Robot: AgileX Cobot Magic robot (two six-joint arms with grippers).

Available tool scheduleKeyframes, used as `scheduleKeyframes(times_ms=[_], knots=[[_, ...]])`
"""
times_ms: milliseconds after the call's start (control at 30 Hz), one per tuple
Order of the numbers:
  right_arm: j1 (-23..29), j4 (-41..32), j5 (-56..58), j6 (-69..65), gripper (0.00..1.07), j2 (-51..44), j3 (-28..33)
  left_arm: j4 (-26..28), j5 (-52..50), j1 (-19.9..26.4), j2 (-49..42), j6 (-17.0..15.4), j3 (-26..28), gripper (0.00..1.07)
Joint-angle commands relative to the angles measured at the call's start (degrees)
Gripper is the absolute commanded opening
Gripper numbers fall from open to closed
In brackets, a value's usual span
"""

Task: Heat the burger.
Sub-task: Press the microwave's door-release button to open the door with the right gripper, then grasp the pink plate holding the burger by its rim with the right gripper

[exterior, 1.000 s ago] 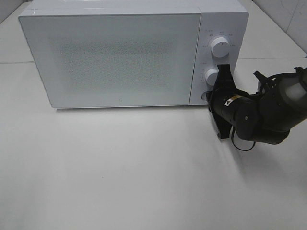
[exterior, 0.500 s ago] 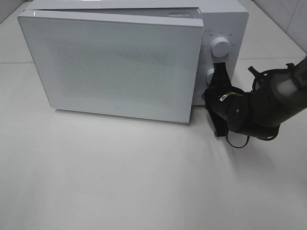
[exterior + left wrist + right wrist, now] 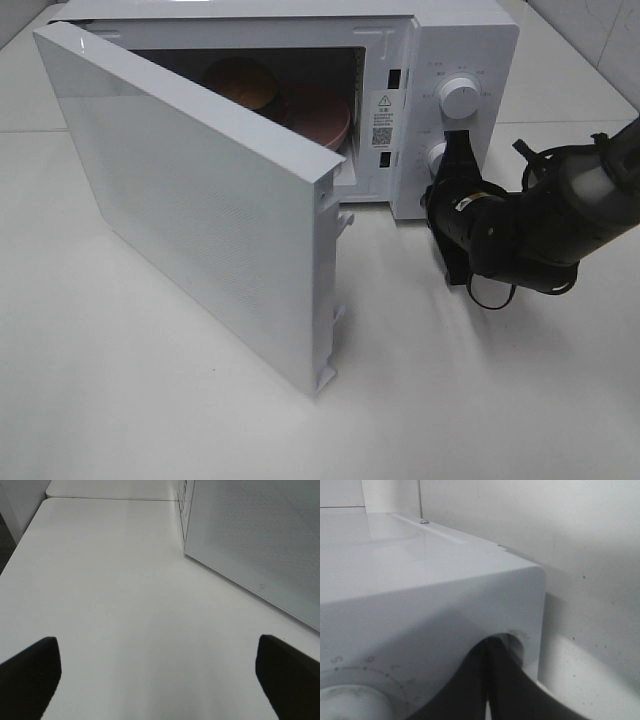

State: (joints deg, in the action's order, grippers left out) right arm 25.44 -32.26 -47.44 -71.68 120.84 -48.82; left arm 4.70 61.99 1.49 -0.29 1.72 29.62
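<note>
Table [image 3: 150,400]: white; it is spread beneath both grippers, and bare surface is seen between the left gripper's fingers.
Microwave [image 3: 470,30]: white; its control panel is met by the tips of the right gripper.
Door [image 3: 200,220]: stood wide open, hinged at the side far from the right gripper; its outer face is seen ahead of the left gripper.
Plate [image 3: 322,115]: pink, set inside the cavity, past the panel from the right gripper.
Burger [image 3: 240,82]: found in the cavity on the plate, well apart from both grippers and half hidden by the door's top edge.
Right gripper [image 3: 432,200]: fingers pressed together, nothing pinched; the tips are laid against the panel's lower corner, just below the lower knob [image 3: 437,155].
Left gripper [image 3: 160,680]: fingers [image 3: 30,675] spread wide, nothing held, poised over the table.
Upper knob [image 3: 459,96]: white, above the right gripper, not touched.
</note>
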Motion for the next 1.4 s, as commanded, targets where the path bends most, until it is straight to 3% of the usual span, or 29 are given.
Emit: scheduleKeyframes(times_ms=[33,233,567,967,1400], knots=[[-0.97,-1.60,-17.53,0.46,0.00,-1.66,-2.98,0.46,-0.63,0.11,-0.23,0.11,0.00,0.98],[0.06,-2.98,-16.62,0.29,0.00,-1.66,-1.32,0.46,-0.63,0.11,-0.23,0.11,0.00,0.98],[0.06,-0.34,-8.48,-1.89,0.00,-3.04,2.35,0.46,-0.63,0.11,-0.23,0.11,0.00,0.98],[2.06,3.21,-6.42,-4.24,0.00,-4.93,6.36,0.46,-0.63,0.11,-0.23,0.11,0.00,0.98],[2.06,7.16,3.27,0.52,0.00,-13.87,12.03,0.46,-0.63,0.11,-0.23,0.06,0.00,0.98]])
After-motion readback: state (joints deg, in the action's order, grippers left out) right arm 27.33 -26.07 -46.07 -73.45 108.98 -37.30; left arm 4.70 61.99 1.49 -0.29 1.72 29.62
